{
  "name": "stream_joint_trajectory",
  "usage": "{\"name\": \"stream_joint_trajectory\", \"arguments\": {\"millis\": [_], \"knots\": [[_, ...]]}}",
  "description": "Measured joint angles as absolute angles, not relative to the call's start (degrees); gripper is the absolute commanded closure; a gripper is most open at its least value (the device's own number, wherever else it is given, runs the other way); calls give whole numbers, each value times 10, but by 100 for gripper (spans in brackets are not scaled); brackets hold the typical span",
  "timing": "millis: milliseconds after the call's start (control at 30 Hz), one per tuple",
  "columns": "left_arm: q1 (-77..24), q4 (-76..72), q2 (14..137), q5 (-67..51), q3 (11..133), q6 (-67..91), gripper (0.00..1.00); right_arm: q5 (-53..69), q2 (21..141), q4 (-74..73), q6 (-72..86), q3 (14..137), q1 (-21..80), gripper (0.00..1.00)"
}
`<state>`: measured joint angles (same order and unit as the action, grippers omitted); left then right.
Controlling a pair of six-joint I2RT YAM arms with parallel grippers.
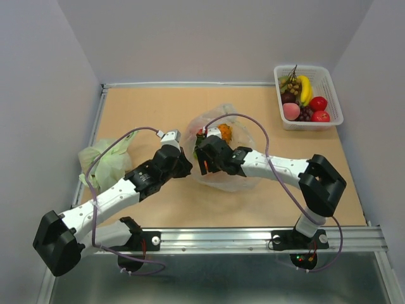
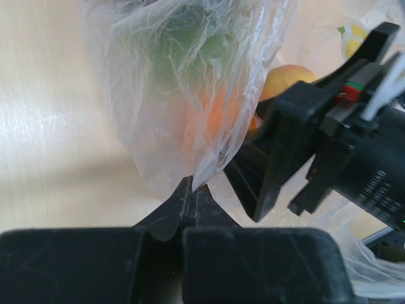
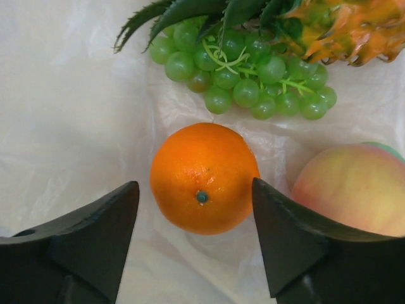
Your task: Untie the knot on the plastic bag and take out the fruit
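Observation:
The clear plastic bag [image 1: 239, 134] lies mid-table with its mouth open; no knot shows. My left gripper [image 1: 184, 166] is shut on a fold of the bag's film [image 2: 183, 82], pinched at its tips [image 2: 192, 184]. My right gripper [image 1: 204, 158] is inside the bag, open, its jaws on either side of an orange [image 3: 204, 177] without touching it. In the right wrist view the gripper [image 3: 195, 190] also faces a pineapple [image 3: 342, 28], a bunch of green grapes [image 3: 247, 79] and a peach [image 3: 354, 190] on the film.
A white basket [image 1: 310, 125] at the back right holds a banana, dark grapes, red fruit and a peach. A pale green bag [image 1: 104, 161] lies at the left under the left arm. The right gripper's body [image 2: 342, 145] is close beside the left fingers.

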<state>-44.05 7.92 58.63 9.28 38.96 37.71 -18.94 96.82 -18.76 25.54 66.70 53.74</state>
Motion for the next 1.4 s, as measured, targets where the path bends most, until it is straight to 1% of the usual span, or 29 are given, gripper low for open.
{"name": "stream_joint_trajectory", "arguments": {"millis": [33, 167, 267, 300, 333, 367, 400, 533, 667, 867, 967, 1133, 1200, 1333, 1400], "knots": [[-441, 80, 583, 91, 388, 377, 99, -188, 976, -187, 259, 667, 537, 14], [-441, 80, 576, 82, 378, 377, 99, -173, 999, -188, 274, 666, 537, 7], [-441, 79, 574, 77, 371, 375, 99, -160, 1017, -185, 283, 661, 537, 6], [-441, 79, 574, 75, 369, 375, 99, -158, 1019, -185, 283, 658, 537, 8], [-441, 79, 574, 74, 367, 375, 99, -156, 1022, -185, 283, 656, 537, 11], [-441, 79, 574, 73, 365, 374, 99, -155, 1024, -185, 283, 655, 537, 16], [-441, 79, 574, 72, 363, 373, 99, -154, 1025, -185, 281, 655, 537, 30], [-441, 79, 574, 69, 361, 373, 99, -149, 1025, -182, 269, 655, 537, 65], [-441, 80, 574, 77, 361, 376, 100, -146, 993, -185, 246, 655, 537, 75], [-441, 87, 583, 107, 367, 387, 100, -149, 860, -185, 187, 655, 537, 79], [-440, 95, 592, 119, 380, 391, 100, -175, 782, -186, 157, 655, 537, 79], [-429, 106, 621, 133, 408, 395, 100, -239, 705, -194, 99, 659, 521, 79], [-426, 106, 627, 134, 411, 395, 100, -254, 693, -198, 83, 669, 497, 79], [-425, 110, 633, 133, 411, 394, 100, -296, 696, -202, 55, 711, 367, 78], [-425, 110, 633, 132, 413, 392, 100, -304, 708, -201, 53, 728, 311, 77]]}}
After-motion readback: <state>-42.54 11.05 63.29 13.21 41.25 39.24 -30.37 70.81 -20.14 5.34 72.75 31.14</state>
